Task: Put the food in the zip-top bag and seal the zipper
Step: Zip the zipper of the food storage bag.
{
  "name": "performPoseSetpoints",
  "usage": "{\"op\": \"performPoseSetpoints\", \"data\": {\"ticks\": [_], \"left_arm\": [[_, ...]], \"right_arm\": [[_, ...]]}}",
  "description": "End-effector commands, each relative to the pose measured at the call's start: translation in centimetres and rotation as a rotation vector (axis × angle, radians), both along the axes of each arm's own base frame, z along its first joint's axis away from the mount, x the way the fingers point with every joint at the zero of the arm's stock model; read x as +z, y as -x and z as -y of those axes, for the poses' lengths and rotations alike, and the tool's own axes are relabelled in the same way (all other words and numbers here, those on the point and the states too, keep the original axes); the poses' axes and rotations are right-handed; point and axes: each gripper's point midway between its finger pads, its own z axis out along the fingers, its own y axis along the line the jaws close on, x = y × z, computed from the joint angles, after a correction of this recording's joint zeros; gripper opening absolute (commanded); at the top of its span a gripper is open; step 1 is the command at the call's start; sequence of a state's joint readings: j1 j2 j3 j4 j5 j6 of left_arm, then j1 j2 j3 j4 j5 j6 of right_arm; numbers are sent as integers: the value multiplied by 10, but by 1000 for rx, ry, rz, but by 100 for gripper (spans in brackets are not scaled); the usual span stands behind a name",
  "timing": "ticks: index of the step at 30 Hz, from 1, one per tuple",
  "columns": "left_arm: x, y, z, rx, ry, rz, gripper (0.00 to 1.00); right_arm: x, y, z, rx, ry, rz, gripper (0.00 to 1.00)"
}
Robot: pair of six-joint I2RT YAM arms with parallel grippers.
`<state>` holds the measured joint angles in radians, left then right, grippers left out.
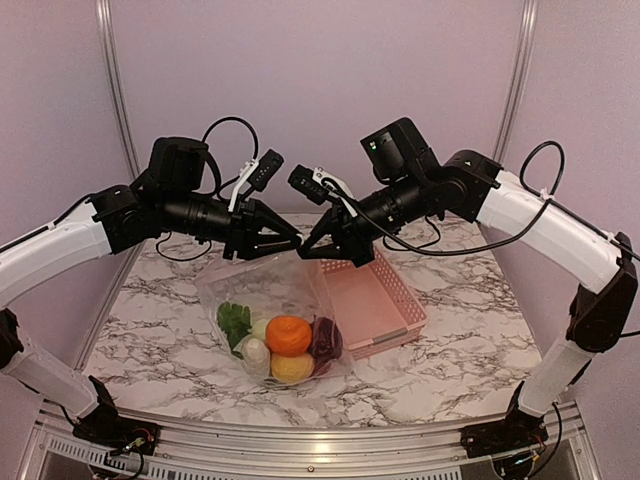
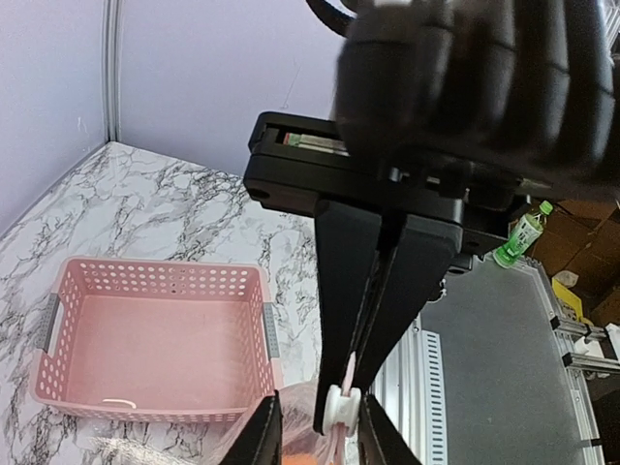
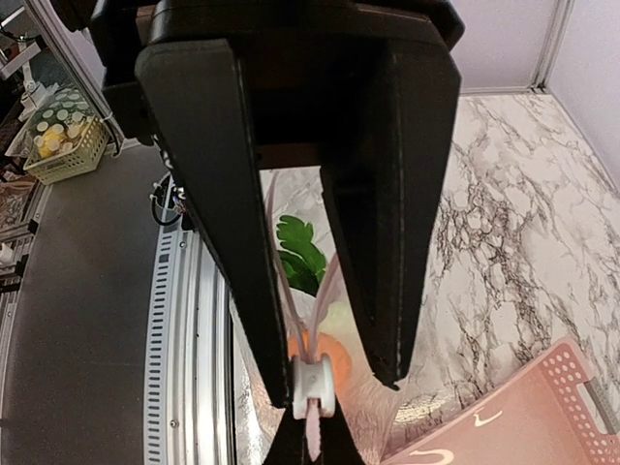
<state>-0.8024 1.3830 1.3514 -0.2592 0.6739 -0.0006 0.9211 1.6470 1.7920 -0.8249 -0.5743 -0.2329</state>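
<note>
The zip-top bag [image 1: 262,288] stands on the marble surface [image 1: 150,335], its top drawn up to where the two grippers meet above it. The food [image 1: 288,345] lies heaped in the bag's bottom: an orange ball on top, with a yellow one, a dark purple one, pale pieces and a green leafy piece around it. The right gripper [image 1: 312,247] is closed on the zipper [image 3: 293,291] right at its white slider [image 3: 312,380]. The left gripper [image 1: 290,243] stands with its fingers apart on either side of that slider, and the bag's two mouth edges part between them. A pink basket [image 1: 395,300] sits just right of the bag.
</note>
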Motion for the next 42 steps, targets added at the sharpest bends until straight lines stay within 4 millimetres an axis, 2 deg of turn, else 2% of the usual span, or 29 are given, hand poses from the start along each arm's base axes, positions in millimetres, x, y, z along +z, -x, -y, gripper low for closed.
{"op": "performPoseSetpoints", "data": {"ticks": [1, 9, 11, 14, 17, 22, 31, 34, 42], "left_arm": [[10, 2, 8, -25, 27, -15, 21], [11, 5, 7, -43, 32, -19, 1], [7, 6, 3, -34, 8, -16, 1], [-12, 7, -10, -12, -54, -2, 1], [-20, 8, -29, 30, -77, -11, 2], [-34, 5, -57, 105, -138, 3, 4], [-63, 18, -91, 159, -241, -6, 6], [-72, 21, -99, 175, -266, -14, 6], [-85, 25, -112, 198, -288, -22, 7]], "right_arm": [[19, 1, -1, 18, -42, 32, 0], [16, -1, -1, 10, -35, 46, 0], [20, -6, 3, -14, -49, 65, 0], [34, -21, 20, -72, -99, 78, 0], [41, -34, 39, -120, -123, 86, 0], [37, -48, 62, -172, -117, 81, 0], [26, -82, 101, -301, -98, 85, 0], [21, -86, 109, -330, -87, 85, 0], [12, -89, 113, -355, -60, 86, 0]]}}
